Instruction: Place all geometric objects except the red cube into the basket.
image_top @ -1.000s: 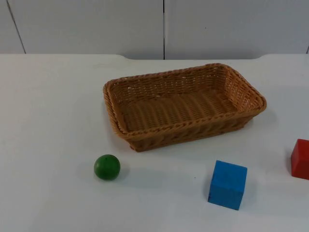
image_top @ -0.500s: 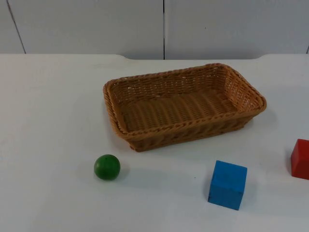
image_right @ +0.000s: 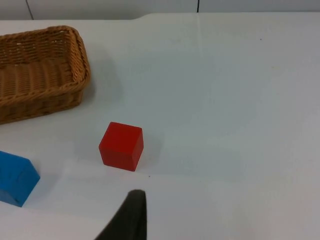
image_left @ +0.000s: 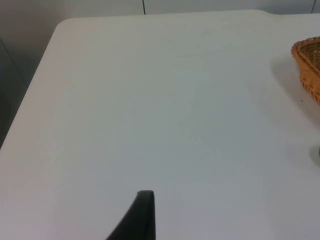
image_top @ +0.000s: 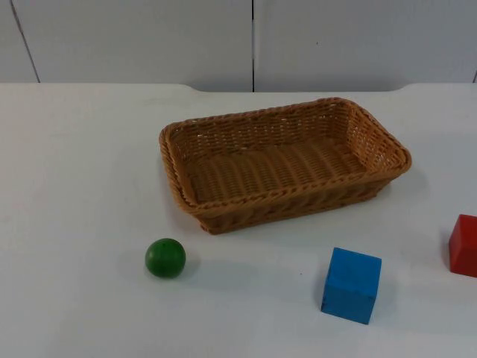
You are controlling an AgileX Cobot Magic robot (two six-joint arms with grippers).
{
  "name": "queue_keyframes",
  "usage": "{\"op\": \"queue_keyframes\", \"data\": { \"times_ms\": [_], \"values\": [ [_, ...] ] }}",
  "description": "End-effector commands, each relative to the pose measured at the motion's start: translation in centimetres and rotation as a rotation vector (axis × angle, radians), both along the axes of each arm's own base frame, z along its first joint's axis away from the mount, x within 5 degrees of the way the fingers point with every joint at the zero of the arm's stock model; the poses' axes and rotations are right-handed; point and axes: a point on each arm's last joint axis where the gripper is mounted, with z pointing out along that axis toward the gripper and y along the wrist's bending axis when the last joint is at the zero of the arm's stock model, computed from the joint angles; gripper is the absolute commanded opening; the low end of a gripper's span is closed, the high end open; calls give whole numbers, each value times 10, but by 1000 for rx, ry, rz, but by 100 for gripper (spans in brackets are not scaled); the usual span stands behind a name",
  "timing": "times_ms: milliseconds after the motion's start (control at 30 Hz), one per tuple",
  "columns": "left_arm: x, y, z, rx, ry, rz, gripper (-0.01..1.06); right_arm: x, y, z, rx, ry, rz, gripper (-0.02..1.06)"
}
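An empty brown wicker basket (image_top: 283,160) stands at the middle of the table. A green ball (image_top: 165,258) lies in front of its left end. In front of its right end rests a blue cube (image_top: 351,285), and a red cube (image_top: 465,245) sits at the right edge. The right wrist view has the red cube (image_right: 121,146) close ahead of my right gripper (image_right: 131,216), with the blue cube (image_right: 15,177) and the basket (image_right: 40,72) beyond to one side. My left gripper (image_left: 141,216) hangs over bare table, with a bit of the basket's rim (image_left: 307,65) in its view. Both arms wait.
The grey partition wall (image_top: 253,41) closes the table's far side. White table (image_top: 74,186) lies open to the left of the basket and between the ball and the blue cube. The table's left edge (image_left: 30,95) drops off beside the left gripper.
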Motion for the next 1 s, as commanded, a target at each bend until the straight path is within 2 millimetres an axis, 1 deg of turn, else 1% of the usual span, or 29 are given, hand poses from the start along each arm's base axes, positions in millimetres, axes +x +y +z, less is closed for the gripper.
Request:
{"op": "queue_keyframes", "data": {
  "times_ms": [0,133,233,267,300,333,367,467,567,600,633,667,733,767,800,900,933,967],
  "values": [
    [0,-1,-1,-11,3,-7,105,0,0,0,-16,-9,13,105],
    [0,-4,-1,-16,2,-41,105,-1,0,1,-16,-16,12,105],
    [-1,-5,1,-31,-11,-51,105,4,0,12,-16,-10,13,105],
    [-1,-5,1,-31,-11,-51,105,4,0,12,-16,-10,13,105],
    [1,-6,7,-60,-22,-48,105,11,0,22,-16,-5,13,105],
    [3,-7,9,-68,-26,-53,105,13,0,26,-19,-1,15,105],
    [6,-8,15,-81,-39,-60,105,18,0,35,-22,-3,17,105],
    [25,-10,33,-127,-13,-77,105,42,-1,57,-21,25,18,105],
    [49,-11,45,-151,51,-81,105,75,-2,68,-17,95,20,105],
    [49,-11,45,-151,51,-81,105,75,-2,68,-17,95,20,105],
    [57,-11,49,-149,69,-80,105,78,-2,70,-17,101,20,105],
    [62,-11,50,-148,84,-80,105,89,-2,71,-16,129,20,105],
    [82,-10,52,-152,142,-74,105,108,-3,70,-12,191,19,105],
    [96,-9,53,-153,171,-70,105,120,-3,67,-11,224,20,105],
    [96,-9,53,-153,171,-70,105,120,-3,67,-11,224,20,105],
    [123,-8,46,-136,248,-80,105,142,-3,58,-9,282,21,105],
    [127,-8,44,-130,261,-88,105,146,-3,56,-9,294,21,105],
    [127,-8,44,-130,261,-88,105,146,-3,56,-9,294,21,105]
  ]
}}
